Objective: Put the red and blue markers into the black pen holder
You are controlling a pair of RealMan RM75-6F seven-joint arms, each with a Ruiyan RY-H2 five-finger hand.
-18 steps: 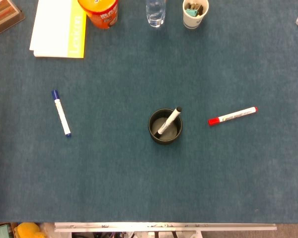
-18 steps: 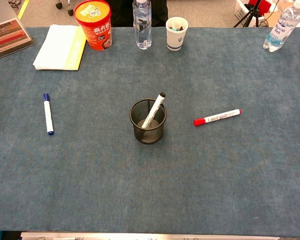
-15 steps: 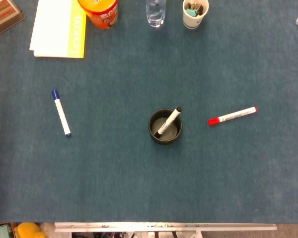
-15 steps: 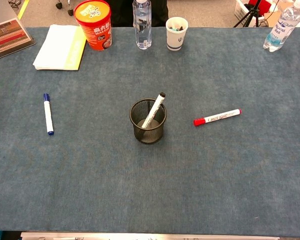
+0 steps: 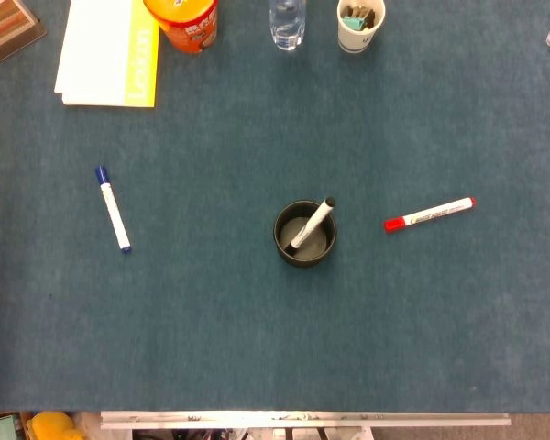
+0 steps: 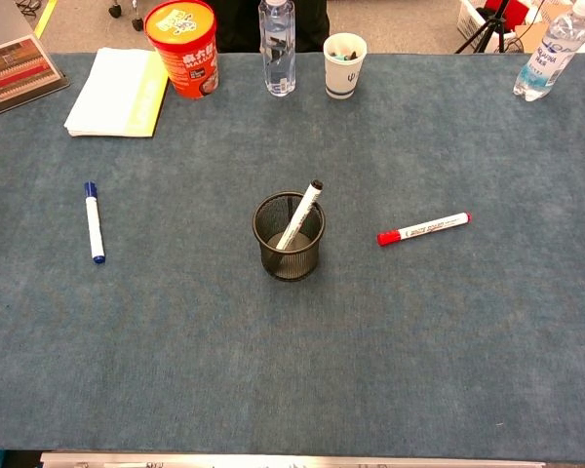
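Stood under even light: blue felt-covered tabletop (image 6: 448, 331), pale floor (image 6: 419, 19) beyond far edge, metal rail (image 5: 302, 420) along near edge.

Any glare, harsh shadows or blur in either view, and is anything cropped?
Head view: even light, sharp, blue marker casts almost no shadow; orange tub cropped at top. Chest view: equally soft, pen holder mesh crisp; water bottle cut by right edge.

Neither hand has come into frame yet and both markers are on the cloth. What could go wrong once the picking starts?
The black pen holder is a light-looking mesh cup with a black-capped marker leaning in it; a hand lowering another marker could knock that one or tip the cup. The red marker and blue marker lie flat on the cloth, so fingers may roll them rather than pinch them.
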